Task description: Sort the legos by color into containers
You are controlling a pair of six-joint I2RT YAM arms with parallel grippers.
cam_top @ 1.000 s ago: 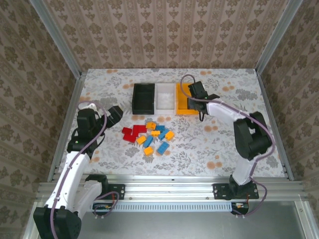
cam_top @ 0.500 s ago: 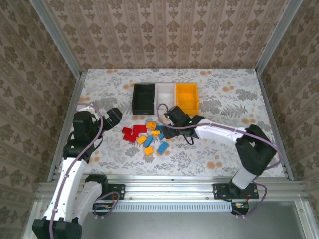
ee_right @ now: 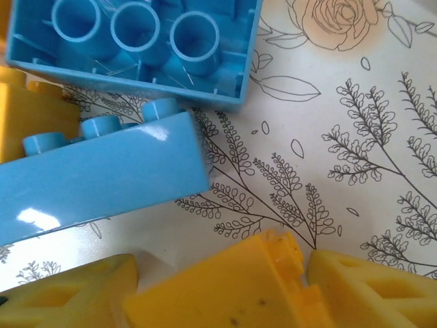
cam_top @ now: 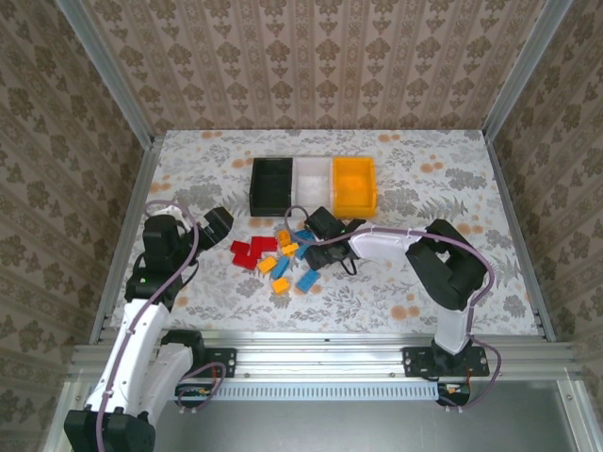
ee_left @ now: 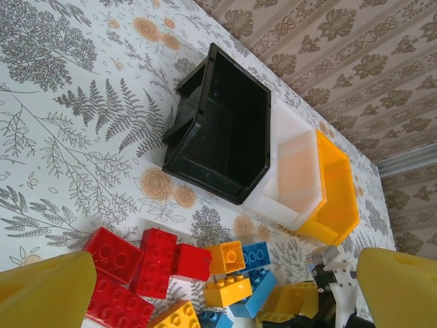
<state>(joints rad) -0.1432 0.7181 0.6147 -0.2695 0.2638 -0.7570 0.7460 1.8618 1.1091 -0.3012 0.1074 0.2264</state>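
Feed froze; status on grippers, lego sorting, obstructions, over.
Left gripper open, empty. Right gripper straddling small yellow plastic brick, grip unconfirmed. Blue plastic bricks close alongside.

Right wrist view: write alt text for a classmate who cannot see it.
An orange-yellow brick lies between the fingers of the right tool at the bottom edge. Above left, a blue brick with studs lies beside an upturned blue brick showing hollow tubes, on a floral table cover.

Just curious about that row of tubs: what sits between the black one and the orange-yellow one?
The white bin sits between the black bin and the orange-yellow bin, touching both. The top view and the left wrist view show it.
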